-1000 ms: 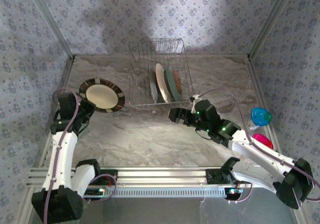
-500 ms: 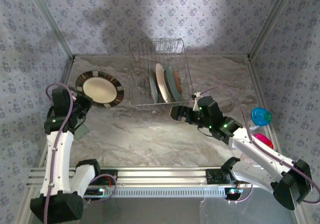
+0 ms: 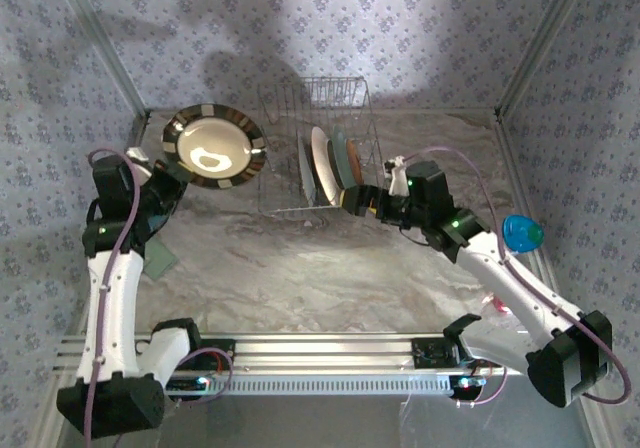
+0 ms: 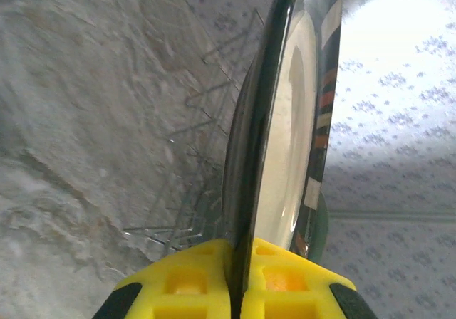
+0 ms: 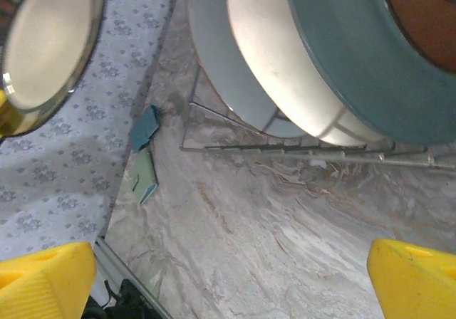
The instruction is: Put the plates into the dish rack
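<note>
My left gripper (image 3: 176, 175) is shut on the rim of the dark-brown striped plate (image 3: 214, 146), held off the table just left of the dish rack (image 3: 283, 158). In the left wrist view that plate (image 4: 285, 119) stands edge-on between the yellow fingers (image 4: 192, 280) of the left gripper (image 4: 239, 276). Four plates stand upright in the rack: grey (image 3: 304, 176), cream (image 3: 323, 163), pale teal (image 3: 344, 163) and brown. My right gripper (image 3: 350, 200) is open and empty at the rack's front right corner. In its wrist view, the right gripper (image 5: 228, 283) faces the grey (image 5: 214, 55), cream (image 5: 285, 63) and teal (image 5: 356, 63) plates.
A blue cup (image 3: 522, 233) stands at the right edge, and a pink cup (image 3: 497, 306) is partly hidden under the right arm. Green and teal scraps (image 5: 146, 169) lie by the left wall. Patterned walls close in on three sides.
The left arm has lifted the striped plate up and back, nearer the rack's left side. The right gripper has moved back to the rack's front edge, still open.
</note>
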Robot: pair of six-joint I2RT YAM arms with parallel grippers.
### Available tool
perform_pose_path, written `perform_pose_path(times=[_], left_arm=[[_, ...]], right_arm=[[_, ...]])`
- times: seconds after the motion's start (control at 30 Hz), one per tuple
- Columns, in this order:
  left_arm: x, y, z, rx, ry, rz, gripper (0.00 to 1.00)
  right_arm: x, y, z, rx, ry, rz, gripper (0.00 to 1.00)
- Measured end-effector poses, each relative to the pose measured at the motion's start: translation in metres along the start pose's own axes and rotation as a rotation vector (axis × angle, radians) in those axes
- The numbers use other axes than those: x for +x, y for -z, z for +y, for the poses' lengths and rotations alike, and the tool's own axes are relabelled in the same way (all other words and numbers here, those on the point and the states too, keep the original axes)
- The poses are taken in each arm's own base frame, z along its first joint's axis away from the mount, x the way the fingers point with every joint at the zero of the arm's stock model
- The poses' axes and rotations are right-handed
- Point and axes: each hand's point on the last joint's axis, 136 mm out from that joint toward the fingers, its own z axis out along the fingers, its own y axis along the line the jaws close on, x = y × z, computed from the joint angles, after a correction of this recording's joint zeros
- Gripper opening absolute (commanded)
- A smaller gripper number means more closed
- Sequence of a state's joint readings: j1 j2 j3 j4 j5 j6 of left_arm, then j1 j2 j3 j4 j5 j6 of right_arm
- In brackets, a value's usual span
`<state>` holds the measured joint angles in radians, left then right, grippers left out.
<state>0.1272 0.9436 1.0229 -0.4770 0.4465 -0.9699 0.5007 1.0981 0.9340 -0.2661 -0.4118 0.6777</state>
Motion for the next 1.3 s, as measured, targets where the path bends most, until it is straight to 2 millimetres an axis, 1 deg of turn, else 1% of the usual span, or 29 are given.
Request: perform_pose_path(times=[0.1,0.17,0.23,0.37,0.43,0.57,0.7,0.83,0.93,1.03,1.13,1.2,1.3], left_arm=[[0.005,-0.014,-0.005,0.03,0.007,0.071,0.0],[0.009,-0.02,-0.01,0.055,0.002,0.111,0.0],[0.013,-0.023,-0.017,0.084,-0.013,0.143,0.0],[0.025,-0.025,-0.039,0.161,-0.069,0.202,0.0],[0.032,-0.023,-0.051,0.206,-0.104,0.228,0.0],[0.044,-0.021,-0.077,0.3,-0.174,0.276,0.0],[0.056,-0.023,-0.093,0.362,-0.234,0.323,0.0],[0.072,-0.03,-0.096,0.381,-0.272,0.376,0.0],[0.082,-0.034,-0.097,0.385,-0.286,0.405,0.0],[0.088,-0.034,-0.1,0.395,-0.297,0.42,0.0],[0.092,-0.035,-0.103,0.407,-0.305,0.429,0.0],[0.095,-0.036,-0.105,0.413,-0.31,0.435,0.0],[0.099,-0.04,-0.107,0.421,-0.315,0.444,0.0]], right_arm=[[-0.024,0.008,0.009,-0.04,0.02,-0.021,1.0],[-0.042,0.012,0.011,-0.067,0.022,-0.03,1.0],[-0.053,0.014,0.01,-0.082,0.016,-0.028,1.0],[-0.067,0.011,0.003,-0.08,-0.013,-0.006,1.0],[-0.072,0.009,0.003,-0.089,-0.023,0.007,1.0],[-0.08,0.004,0.009,-0.134,-0.025,0.036,1.0],[-0.083,-0.001,0.02,-0.195,-0.024,0.071,1.0],[-0.092,-0.005,0.032,-0.257,-0.008,0.09,1.0],[-0.095,-0.004,0.039,-0.281,0.002,0.094,0.97],[-0.098,-0.005,0.046,-0.3,0.014,0.098,0.96],[-0.099,-0.01,0.048,-0.304,0.016,0.106,0.96],[-0.097,-0.015,0.046,-0.303,0.01,0.117,0.93],[-0.094,-0.022,0.043,-0.3,-0.003,0.134,0.83]])
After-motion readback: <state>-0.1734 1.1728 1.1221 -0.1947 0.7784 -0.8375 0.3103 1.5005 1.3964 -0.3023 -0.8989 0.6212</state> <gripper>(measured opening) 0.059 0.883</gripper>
